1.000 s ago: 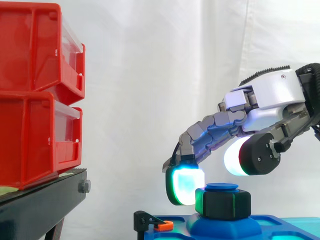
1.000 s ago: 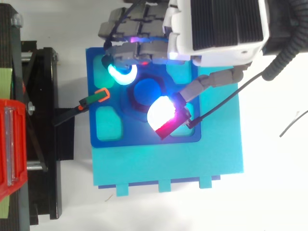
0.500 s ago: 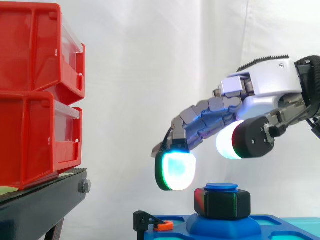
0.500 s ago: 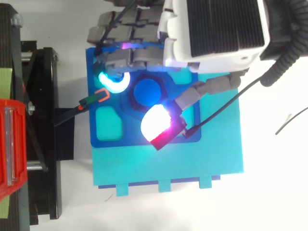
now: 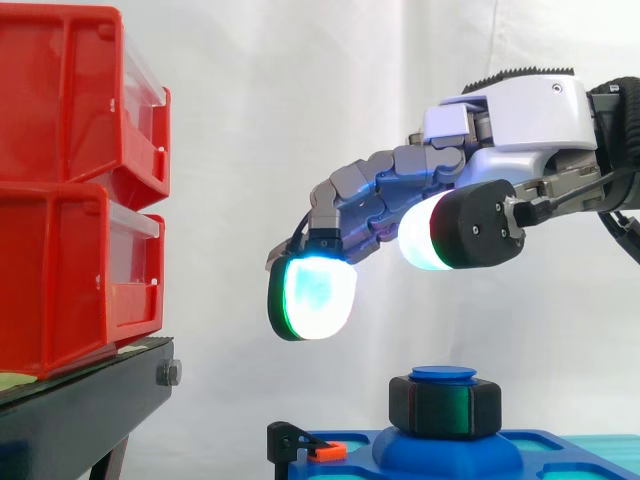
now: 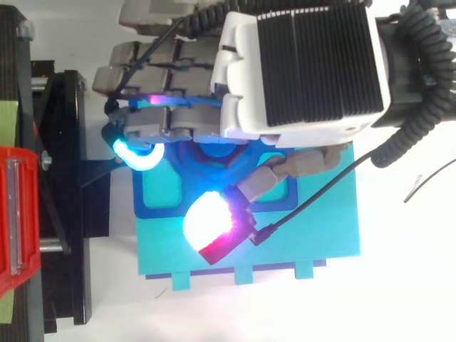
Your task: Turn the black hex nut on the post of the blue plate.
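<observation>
While the side view shows the black hex nut (image 5: 445, 408) sitting free on the post (image 5: 443, 374) of the blue plate (image 5: 520, 445), the top view partly hides nut and post beneath the hand (image 6: 299, 64). The plate's lower part is cut off in the side view. The hand hovers well above the nut, fingers (image 5: 312, 297) loosely arched downward, thumb apart, holding nothing.

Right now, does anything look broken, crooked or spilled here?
Nothing stands out. The black hex nut sits level on the post of the blue plate, and the robot hand hangs above it, open and touching nothing. The red bins are stacked on the black stand.
</observation>
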You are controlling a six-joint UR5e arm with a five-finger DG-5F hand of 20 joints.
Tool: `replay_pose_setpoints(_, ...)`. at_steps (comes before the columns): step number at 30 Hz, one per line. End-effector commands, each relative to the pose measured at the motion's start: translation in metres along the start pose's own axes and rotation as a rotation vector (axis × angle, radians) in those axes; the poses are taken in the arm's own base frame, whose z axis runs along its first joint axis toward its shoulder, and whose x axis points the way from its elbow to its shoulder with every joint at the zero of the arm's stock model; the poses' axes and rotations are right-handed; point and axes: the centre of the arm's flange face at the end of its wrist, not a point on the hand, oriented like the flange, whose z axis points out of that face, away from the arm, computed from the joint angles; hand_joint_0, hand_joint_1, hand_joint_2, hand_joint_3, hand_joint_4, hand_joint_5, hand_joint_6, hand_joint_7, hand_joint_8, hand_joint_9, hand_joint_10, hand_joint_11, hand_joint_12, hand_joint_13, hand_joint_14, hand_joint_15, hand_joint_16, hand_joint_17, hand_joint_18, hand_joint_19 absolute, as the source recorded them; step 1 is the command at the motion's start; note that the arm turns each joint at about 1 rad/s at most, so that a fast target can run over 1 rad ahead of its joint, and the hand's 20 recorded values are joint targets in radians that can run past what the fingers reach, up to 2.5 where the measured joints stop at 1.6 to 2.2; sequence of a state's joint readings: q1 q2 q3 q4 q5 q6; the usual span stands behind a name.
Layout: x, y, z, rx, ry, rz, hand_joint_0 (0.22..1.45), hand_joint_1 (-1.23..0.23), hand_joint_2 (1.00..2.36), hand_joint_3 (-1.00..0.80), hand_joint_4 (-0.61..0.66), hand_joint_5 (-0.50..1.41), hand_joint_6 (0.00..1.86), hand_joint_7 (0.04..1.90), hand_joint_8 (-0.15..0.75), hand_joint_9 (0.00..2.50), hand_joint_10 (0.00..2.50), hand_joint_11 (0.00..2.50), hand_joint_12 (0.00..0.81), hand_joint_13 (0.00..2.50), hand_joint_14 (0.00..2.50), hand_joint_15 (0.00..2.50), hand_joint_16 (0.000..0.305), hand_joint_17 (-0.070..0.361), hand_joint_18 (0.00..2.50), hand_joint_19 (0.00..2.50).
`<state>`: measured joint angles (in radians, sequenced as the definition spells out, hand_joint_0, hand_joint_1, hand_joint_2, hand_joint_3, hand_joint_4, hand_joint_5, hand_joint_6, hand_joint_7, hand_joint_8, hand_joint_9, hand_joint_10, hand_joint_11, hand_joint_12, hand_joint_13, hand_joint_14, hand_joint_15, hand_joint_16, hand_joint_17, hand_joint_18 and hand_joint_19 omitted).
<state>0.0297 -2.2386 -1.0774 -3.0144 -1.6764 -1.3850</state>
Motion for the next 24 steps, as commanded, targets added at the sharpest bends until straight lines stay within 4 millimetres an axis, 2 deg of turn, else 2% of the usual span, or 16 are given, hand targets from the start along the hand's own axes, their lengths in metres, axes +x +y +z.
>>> replay_pose_setpoints(1,0.013,0.005,0.003,0.002,0.031,0.01,0.49,-0.33,1.0,-0.5,0.21,-0.19,0.5,1.04,0.248,0.36,0.0,0.04,0.338,0.33,0.0,0.08,0.053,0.12,0.13,0.15)
replay_pose_setpoints(4,0.023,0.005,0.007,-0.001,0.041,0.018,0.45,-0.36,1.0,-0.5,0.21,-0.19,0.5,1.04,0.257,0.35,0.0,0.04,0.355,0.32,0.0,0.08,0.056,0.127,0.11,0.15)
replay_pose_setpoints(11,0.028,0.005,0.002,-0.011,0.088,0.038,0.37,-0.46,1.0,-0.5,0.25,-0.19,0.5,1.04,0.287,0.32,0.0,0.05,0.407,0.29,0.0,0.07,0.065,0.147,0.12,0.13)
replay_pose_setpoints(17,0.028,-0.002,-0.002,-0.027,0.105,0.042,0.36,-0.57,1.0,-0.5,0.24,-0.21,0.5,1.03,0.281,0.28,0.0,0.06,0.412,0.27,0.0,0.07,0.067,0.15,0.11,0.13)
replay_pose_setpoints(24,0.027,-0.009,-0.007,-0.037,0.119,0.046,0.37,-0.54,1.0,-0.5,0.25,-0.21,0.5,1.03,0.279,0.28,0.0,0.05,0.411,0.27,0.0,0.07,0.066,0.149,0.11,0.12)
